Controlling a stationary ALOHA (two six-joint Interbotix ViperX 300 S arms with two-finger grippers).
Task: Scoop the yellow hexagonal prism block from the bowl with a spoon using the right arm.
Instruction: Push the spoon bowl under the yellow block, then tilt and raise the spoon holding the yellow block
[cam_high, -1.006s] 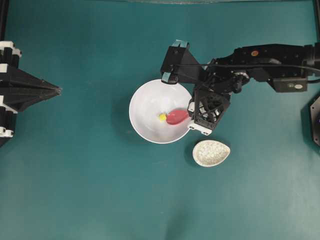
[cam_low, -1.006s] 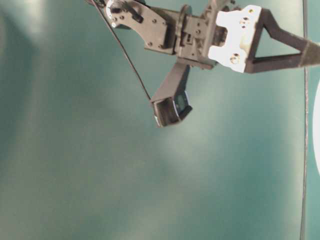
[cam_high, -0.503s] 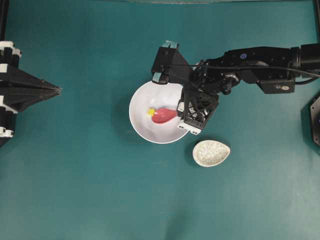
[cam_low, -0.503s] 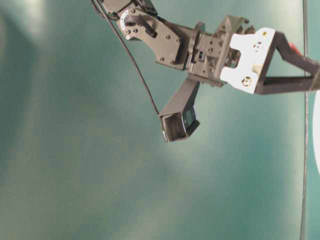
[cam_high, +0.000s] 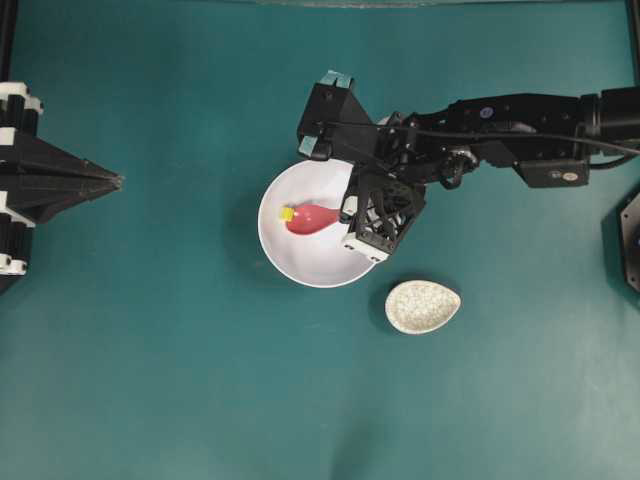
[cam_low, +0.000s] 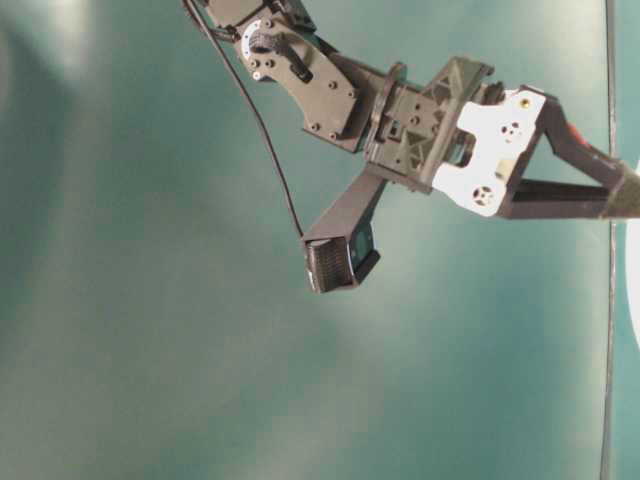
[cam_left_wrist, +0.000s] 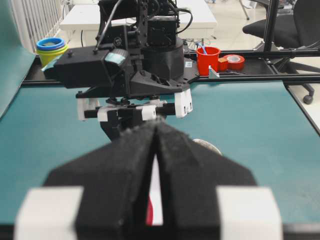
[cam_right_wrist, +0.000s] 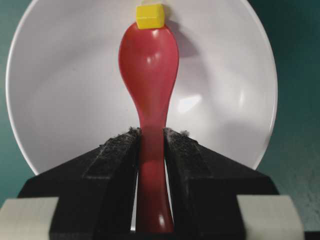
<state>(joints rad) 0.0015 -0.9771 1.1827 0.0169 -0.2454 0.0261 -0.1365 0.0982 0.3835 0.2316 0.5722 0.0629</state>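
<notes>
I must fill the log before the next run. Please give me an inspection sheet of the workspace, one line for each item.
Surface: teal mat, no spills seen.
Job's things: yellow block at the tip of the red spoon, not yet in its scoop; both inside the white bowl.
Clutter: speckled oval dish beside the bowl.
Hands: right hand shut on the spoon's handle; left hand shut, holding nothing, parked at the mat's edge.
Cables: black cable along the right arm.
Surroundings: red cup, tape roll, stacked rings behind.

Block (cam_high: 287, 213) at spoon (cam_high: 312, 218) tip inside bowl (cam_high: 300, 262); small dish (cam_high: 422, 307) beside the bowl.
</notes>
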